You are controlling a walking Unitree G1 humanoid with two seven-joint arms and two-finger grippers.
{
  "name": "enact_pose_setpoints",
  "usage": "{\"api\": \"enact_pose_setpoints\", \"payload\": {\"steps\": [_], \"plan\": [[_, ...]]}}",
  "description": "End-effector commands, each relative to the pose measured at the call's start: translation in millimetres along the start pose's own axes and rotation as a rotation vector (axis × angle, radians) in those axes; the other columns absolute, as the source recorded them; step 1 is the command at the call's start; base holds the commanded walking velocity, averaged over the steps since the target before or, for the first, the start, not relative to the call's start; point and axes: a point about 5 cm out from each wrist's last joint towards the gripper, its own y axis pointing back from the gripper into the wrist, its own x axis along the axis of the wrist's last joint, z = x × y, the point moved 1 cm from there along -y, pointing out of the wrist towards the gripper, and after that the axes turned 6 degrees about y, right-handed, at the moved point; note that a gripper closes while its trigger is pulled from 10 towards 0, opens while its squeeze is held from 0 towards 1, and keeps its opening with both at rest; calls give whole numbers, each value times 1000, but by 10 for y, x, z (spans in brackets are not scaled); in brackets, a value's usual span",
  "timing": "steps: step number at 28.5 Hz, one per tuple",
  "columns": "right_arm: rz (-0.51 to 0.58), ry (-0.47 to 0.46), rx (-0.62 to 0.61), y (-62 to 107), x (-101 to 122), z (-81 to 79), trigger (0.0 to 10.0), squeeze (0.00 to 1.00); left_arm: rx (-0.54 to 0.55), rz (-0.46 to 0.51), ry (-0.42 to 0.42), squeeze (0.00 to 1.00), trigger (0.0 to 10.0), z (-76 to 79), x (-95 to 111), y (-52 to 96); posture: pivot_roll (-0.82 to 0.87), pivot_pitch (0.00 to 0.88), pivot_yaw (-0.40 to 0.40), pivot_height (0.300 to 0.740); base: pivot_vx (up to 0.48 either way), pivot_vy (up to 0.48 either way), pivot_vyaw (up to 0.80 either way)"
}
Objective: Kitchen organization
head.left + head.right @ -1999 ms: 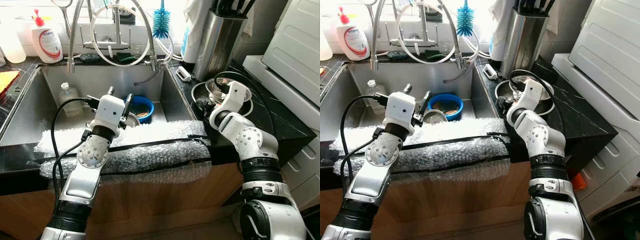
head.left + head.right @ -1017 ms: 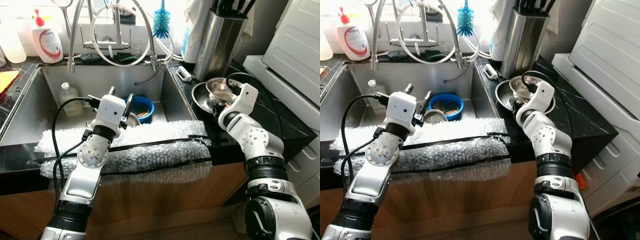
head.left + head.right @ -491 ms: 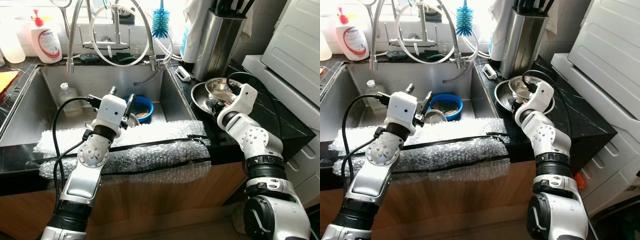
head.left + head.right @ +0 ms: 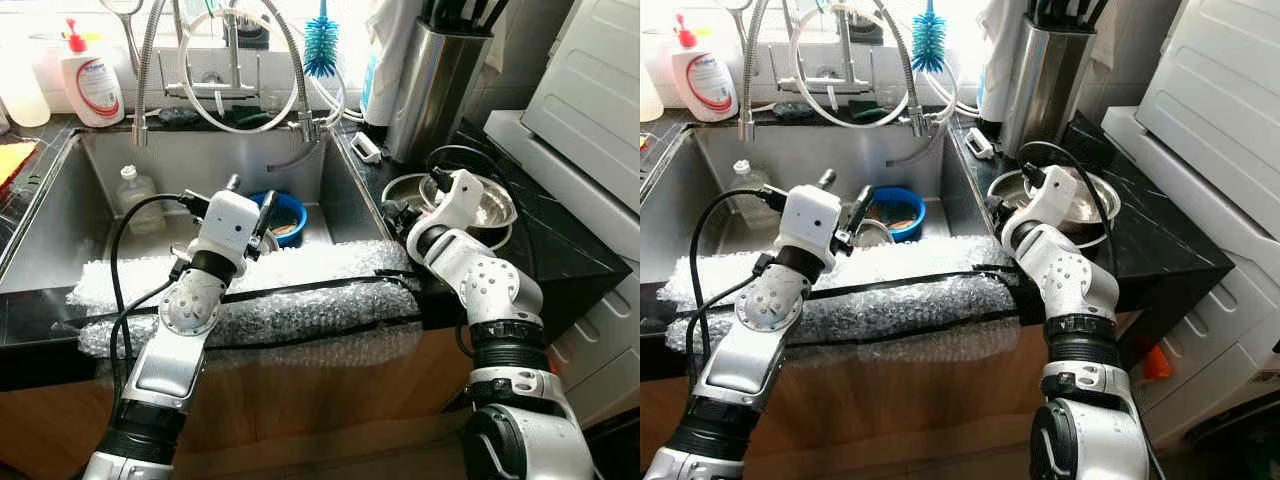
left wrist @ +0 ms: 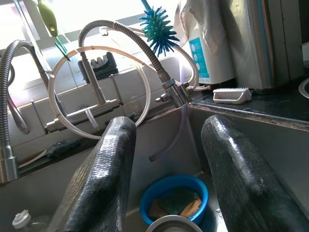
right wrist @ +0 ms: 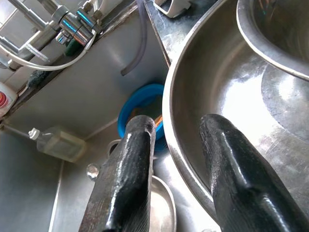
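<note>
- Since half a second ago the right gripper (image 6: 176,159) has shifted only slightly at the steel bowls' rim, and the big bowl (image 4: 1065,212) now lies flatter on the counter (image 4: 1140,250), right of centre in the frame.
- Right gripper is open, its fingers straddling the big bowl's rim (image 6: 169,96), one inside and one outside. Can't tell if they're actually touching it yet.
- A smaller steel bowl (image 6: 275,34) sits nested inside the big one.
- Left gripper (image 5: 166,164) is hovering over the sink (image 4: 110,160) at centre left, fingers spread wide with nothing in them; it has barely shifted.
- Below it are a blue bowl (image 5: 174,198) with scraps in it and a round steel piece (image 5: 176,224) just beside that.
- Progress-wise, I'd say it's early: dishes sit in the sink, the bowls are on the counter, and nothing looks put away.
</note>
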Motion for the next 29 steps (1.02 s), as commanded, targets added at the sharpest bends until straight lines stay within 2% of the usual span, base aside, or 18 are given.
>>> {"api": "enact_pose_setpoints", "payload": {"steps": [1,3,13,14,15,16,17,19,24,25,26,28,29], "plan": [[19,47,-20,19,20,13,10000,0,5,32,-22,0,10000,1,98,-38,20,1,-94,740,0,0,0],[68,108,-41,31,86,34,10000,0,17,36,-21,0,10000,-14,104,-43,16,0,-95,740,0,0,0],[141,186,-52,76,190,31,10000,0,24,38,-11,0,10000,-11,103,-45,16,2,-96,740,0,0,0],[176,213,-62,89,231,34,10000,0,26,38,-8,0,10000,-11,103,-45,14,3,-96,740,0,0,0],[231,264,-56,111,298,6,10000,0,30,38,-6,0,10000,-11,103,-44,13,2,-95,740,0,0,0],[231,264,-56,111,298,6,10000,0,30,38,-6,0,10000,-11,103,-44,13,2,-95,740,0,0,0],[269,303,-41,127,339,-32,10000,0,31,38,-6,0,10000,-11,102,-43,13,2,-95,740,0,0,0],[333,317,14,156,397,-133,10000,0,32,38,-8,0,10000,-8,102,-46,13,1,-95,740,0,0,0],[416,326,30,212,496,-189,10000,0,37,38,-9,0,10000,-10,101,-47,17,0,-96,740,0,0,0],[453,315,12,243,569,-166,10000,431,39,37,-9,0,10000,-11,97,-43,15,0,-95,740,0,0,0],[484,296,-19,269,634,-117,10000,1000,39,36,-9,0,10000,-11,93,-40,17,0,-97,740,0,0,0],[519,255,-100,308,737,30,10000,1000,40,34,-10,0,10000,-13,87,-34,17,0,-97,740,0,0,0],[519,255,-100,308,737,30,10000,1000,40,34,-10,0,10000,-13,87,-34,17,0,-97,740,0,0,0]]}}
